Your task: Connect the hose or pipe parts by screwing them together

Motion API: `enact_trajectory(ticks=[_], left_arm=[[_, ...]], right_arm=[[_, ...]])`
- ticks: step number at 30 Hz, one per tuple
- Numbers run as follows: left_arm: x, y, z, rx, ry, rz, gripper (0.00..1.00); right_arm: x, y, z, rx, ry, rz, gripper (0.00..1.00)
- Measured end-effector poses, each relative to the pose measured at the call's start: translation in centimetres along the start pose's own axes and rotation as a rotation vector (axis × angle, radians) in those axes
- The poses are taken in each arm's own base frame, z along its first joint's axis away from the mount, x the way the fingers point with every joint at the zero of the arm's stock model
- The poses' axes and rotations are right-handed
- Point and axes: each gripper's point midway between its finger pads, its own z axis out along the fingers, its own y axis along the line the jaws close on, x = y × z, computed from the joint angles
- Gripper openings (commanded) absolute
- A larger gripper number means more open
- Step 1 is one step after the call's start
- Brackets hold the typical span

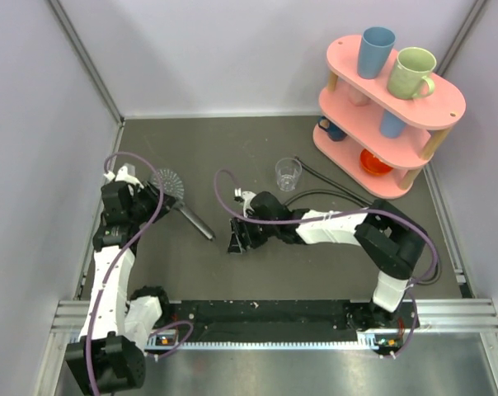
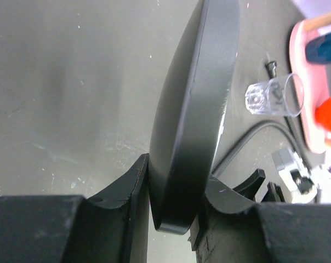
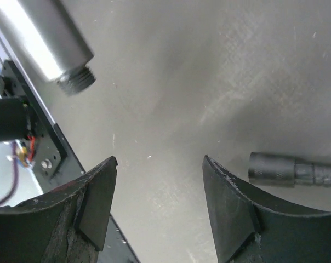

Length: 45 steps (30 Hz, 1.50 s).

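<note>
The grey hand shower is held above the dark table, its perforated disc (image 1: 168, 181) at the left and its handle (image 1: 198, 221) slanting toward the middle. My left gripper (image 1: 150, 196) is shut on the disc's rim (image 2: 198, 109), one finger (image 2: 124, 192) on each side of it. My right gripper (image 1: 235, 241) hangs open just past the handle's end, with nothing between its fingers (image 3: 94, 192). In the right wrist view the handle's threaded end (image 3: 75, 79) is at upper left, and the dark hose's end fitting (image 3: 286, 170) lies on the table right of the gripper (image 3: 160, 164). The hose (image 1: 319, 173) trails back toward the shelf.
A small clear glass cup (image 1: 288, 173) stands behind the right gripper. A pink three-tier shelf (image 1: 434, 103) at the back right carries a blue cup (image 1: 374, 51) and a green mug (image 1: 412, 73). Purple cables loop off both arms. Walls close in the left, back and right.
</note>
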Motion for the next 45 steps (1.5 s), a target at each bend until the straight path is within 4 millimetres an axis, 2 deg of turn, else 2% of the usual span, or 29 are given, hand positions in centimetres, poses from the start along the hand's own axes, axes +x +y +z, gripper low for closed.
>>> enact_trajectory(ticks=[5,10,15,19,26,32,40,44,45], left_arm=[[-1.7,0.5,0.3,0.002,-0.051,-0.105,0.0],[-1.2,0.7,1.3,0.016,-0.024,-0.135,0.0],[-0.2,1.0,1.6,0.018,0.004,-0.144,0.0],[0.2,1.1,1.6,0.023,0.018,-0.14,0.0],[0.7,1.2,1.6,0.031,0.034,-0.131,0.0],[1.0,1.1,1.6,0.045,0.047,-0.125,0.0],[1.5,0.4,1.7,0.088,0.067,-0.15,0.0],[1.7,0.3,1.8,0.099,0.076,-0.16,0.0],[1.7,0.3,1.8,0.1,0.077,-0.161,0.0]], right_arm=[[-1.6,-0.5,-1.8,-0.012,-0.046,-0.279,0.68],[-3.5,-2.4,-3.7,-0.074,-0.046,-0.568,0.67],[-3.4,-5.1,-5.2,-0.146,0.011,-0.843,0.66],[-2.8,-6.1,-5.6,-0.188,0.048,-1.002,0.65],[-3.2,-6.8,-4.3,-0.225,0.08,-1.124,0.6],[-2.6,-8.2,-3.5,-0.207,0.119,-1.171,0.58],[-2.8,-8.6,-2.5,-0.171,0.125,-1.239,0.54],[-2.3,-8.6,-1.8,-0.171,0.14,-1.273,0.46],[-2.3,-8.5,-1.7,-0.173,0.139,-1.279,0.4]])
